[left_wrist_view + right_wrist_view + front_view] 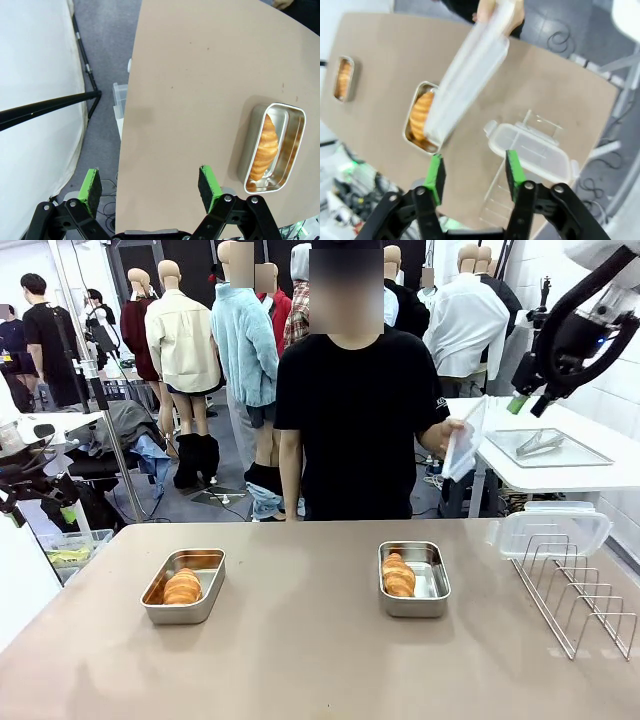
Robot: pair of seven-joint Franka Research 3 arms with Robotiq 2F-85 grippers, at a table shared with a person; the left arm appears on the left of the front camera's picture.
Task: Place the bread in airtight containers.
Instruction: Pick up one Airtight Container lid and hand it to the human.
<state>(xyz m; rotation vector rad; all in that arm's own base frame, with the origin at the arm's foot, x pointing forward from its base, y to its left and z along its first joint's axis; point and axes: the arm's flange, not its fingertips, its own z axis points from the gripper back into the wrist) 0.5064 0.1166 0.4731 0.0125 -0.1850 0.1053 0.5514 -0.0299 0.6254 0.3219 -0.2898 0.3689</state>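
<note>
- Front view: both pieces of bread already lie in containers on the table point(300, 670). One roll point(182, 587) is in the left tin point(180, 616) and the other roll point(398, 575) is in the right tin point(413, 608). Neither tin has a lid on it. The person's hand point(447, 432) holds one clear lid point(466, 445) well above the table, and a second lid point(555, 530) rests on top of the wire rack point(585, 615). The right end effector point(530, 402) hangs high at the right, far from both tins.
- Left wrist view: the left end effector point(150, 186) has its jaws spread wide and holds nothing. It is over the table's edge, well apart from the left tin.
- Right wrist view: the right end effector point(474, 175) has its jaws partly apart with nothing between them. Below it, the person's lid, blurred, hangs tilted over the right tin and hides part of it.
- Judgement: the filling looks done and sealing is the step in hand. Next, a lid must come down flat, corners matched to a tin's rim, and be pressed until the clips catch. The lid on the rack would need gripping by its edge.
</note>
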